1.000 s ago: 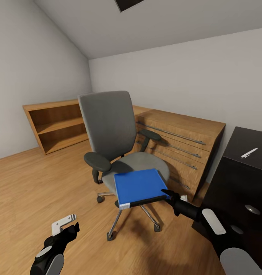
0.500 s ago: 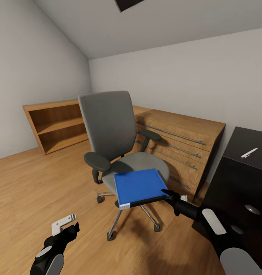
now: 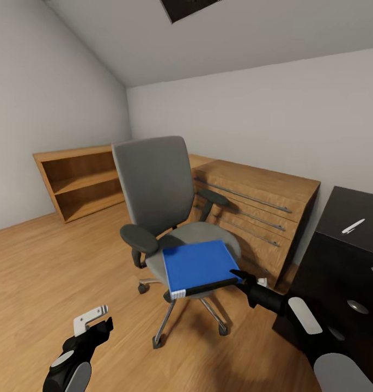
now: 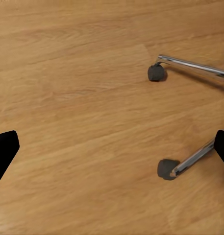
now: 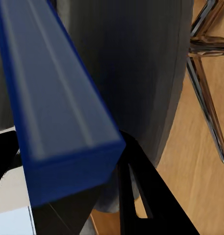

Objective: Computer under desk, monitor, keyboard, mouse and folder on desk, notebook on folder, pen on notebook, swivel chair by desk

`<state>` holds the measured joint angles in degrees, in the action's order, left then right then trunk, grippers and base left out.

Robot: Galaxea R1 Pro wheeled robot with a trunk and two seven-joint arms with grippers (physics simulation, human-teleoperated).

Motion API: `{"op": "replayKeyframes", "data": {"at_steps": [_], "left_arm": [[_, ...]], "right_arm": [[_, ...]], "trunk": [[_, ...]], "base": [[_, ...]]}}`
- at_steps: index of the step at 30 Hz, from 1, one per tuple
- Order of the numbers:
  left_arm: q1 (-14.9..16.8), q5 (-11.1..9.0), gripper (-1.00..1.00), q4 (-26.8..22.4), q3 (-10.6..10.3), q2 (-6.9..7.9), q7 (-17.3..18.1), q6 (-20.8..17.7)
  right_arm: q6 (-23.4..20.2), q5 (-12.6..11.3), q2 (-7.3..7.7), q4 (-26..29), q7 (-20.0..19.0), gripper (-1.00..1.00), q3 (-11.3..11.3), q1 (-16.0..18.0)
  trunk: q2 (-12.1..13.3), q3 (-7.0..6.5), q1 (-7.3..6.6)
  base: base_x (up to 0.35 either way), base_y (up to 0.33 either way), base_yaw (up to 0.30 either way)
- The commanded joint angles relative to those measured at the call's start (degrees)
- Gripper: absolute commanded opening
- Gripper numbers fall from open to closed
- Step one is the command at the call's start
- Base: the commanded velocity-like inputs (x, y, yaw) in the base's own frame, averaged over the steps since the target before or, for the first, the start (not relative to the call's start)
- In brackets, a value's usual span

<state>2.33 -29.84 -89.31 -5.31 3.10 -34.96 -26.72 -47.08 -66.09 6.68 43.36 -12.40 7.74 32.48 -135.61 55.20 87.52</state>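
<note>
folder (image 3: 200,267) is lying flat over the front of the swivel chair (image 3: 159,201) seat, its near right corner pinched between the right gripper (image 3: 236,274) fingers. the desk (image 3: 347,256) is standing just to the right, with the pen (image 3: 353,225) on top. the left gripper (image 3: 93,321), jaws spread, is hanging over bare floor (image 3: 55,261), well apart.

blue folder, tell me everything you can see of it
The blue folder is a flat, book-like rectangle with a bright blue cover, a dark lower edge and a white strip at one corner. It is roughly level over the front of the swivel chair seat, overhanging it. The right gripper is shut on its corner: in the right wrist view a black finger sits under its blue edge.
</note>
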Motion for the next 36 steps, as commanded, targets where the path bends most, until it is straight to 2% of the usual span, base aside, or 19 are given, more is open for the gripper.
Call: {"op": "replayKeyframes", "data": {"at_steps": [1,13,20,24,28,34,36], "left_arm": [[0.04,-0.49,1.00,-0.07,-0.14,0.06,-0.55,-0.09],[0.04,-0.49,1.00,-0.04,0.03,0.23,-0.55,-0.09],[0.04,-0.49,1.00,0.00,0.04,0.24,-0.55,-0.09],[0.04,-0.50,1.00,0.01,0.00,0.19,-0.55,-0.09],[0.04,-0.63,1.00,0.58,-0.09,0.12,-0.58,-0.09],[0.04,-0.73,1.00,1.44,-0.21,-0.07,-0.63,-0.09],[0.04,-0.80,1.00,3.09,-0.19,-0.02,-0.64,-0.04]], "right_arm": [[-0.29,0.43,-0.02,-0.01,-0.37,-1.00,0.17,0.03],[0.10,0.72,0.39,0.07,-1.53,-1.00,0.54,0.03],[1.99,0.73,1.53,0.05,-1.57,-1.00,0.68,0.03],[4.66,0.76,2.16,0.05,-1.51,-1.00,0.76,0.03],[12.57,0.74,3.32,0.65,-1.52,-1.00,0.65,0.03],[14.23,0.78,3.45,4.49,-1.55,-1.00,0.43,0.03],[14.33,0.78,3.48,5.96,-1.57,-1.00,0.38,0.03]], "trunk": [[0.39,-0.13,-0.24],[5.20,-2.28,-2.87],[8.01,-3.54,-4.41],[9.62,-4.26,-5.29],[11.22,-4.98,-6.17],[13.63,-6.05,-7.48],[14.43,-6.41,-7.92]], "base": [[0.000,0.000,0.000],[0.000,0.000,0.000],[0.000,0.000,0.000],[0.000,0.000,0.000],[0.000,0.000,0.000],[0.000,0.000,0.000],[0.000,0.000,0.000]]}}
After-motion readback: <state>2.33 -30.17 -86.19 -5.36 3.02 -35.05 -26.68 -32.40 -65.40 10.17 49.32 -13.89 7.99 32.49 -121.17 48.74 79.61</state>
